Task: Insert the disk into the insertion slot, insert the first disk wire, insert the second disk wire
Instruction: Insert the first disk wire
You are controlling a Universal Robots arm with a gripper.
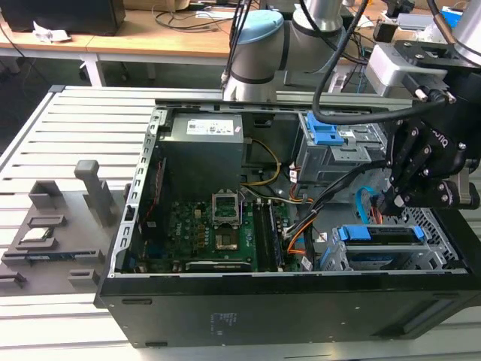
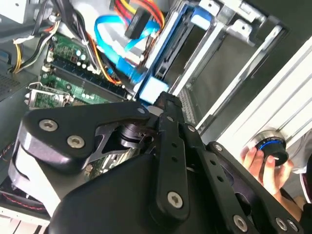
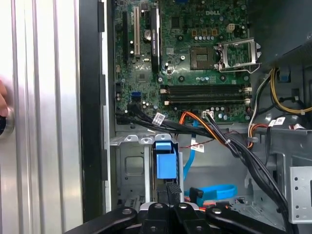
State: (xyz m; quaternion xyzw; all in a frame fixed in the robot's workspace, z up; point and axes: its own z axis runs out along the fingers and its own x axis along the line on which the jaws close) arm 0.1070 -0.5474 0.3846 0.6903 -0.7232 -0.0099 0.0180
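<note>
The disk [image 1: 382, 235] in its bright blue carrier lies inside the insertion slot [image 1: 440, 252], the silver perforated cage at the case's corner on the exterior view's right. My gripper [image 1: 388, 201] hangs just above the carrier's end, fingers together and holding nothing. In the first wrist view the gripper [image 3: 171, 188] meets the disk's blue end tab [image 3: 165, 163] in the slot [image 3: 127, 165]. The second disk wire [image 2: 113, 48], a light blue loop, lies loose beside the cage [image 3: 214, 191]. The first disk wire [image 2: 140, 22], orange-red with a dark plug, hangs free over it.
A taller grey cage with blue tabs [image 1: 331, 147] stands behind the slot. Thick black cable bundles [image 3: 234, 146] cross from the motherboard [image 1: 210, 226] toward the cages. A person's hand [image 2: 263, 163] rests on a round knob outside the case. Grey fixtures [image 1: 68, 218] sit on the slatted table.
</note>
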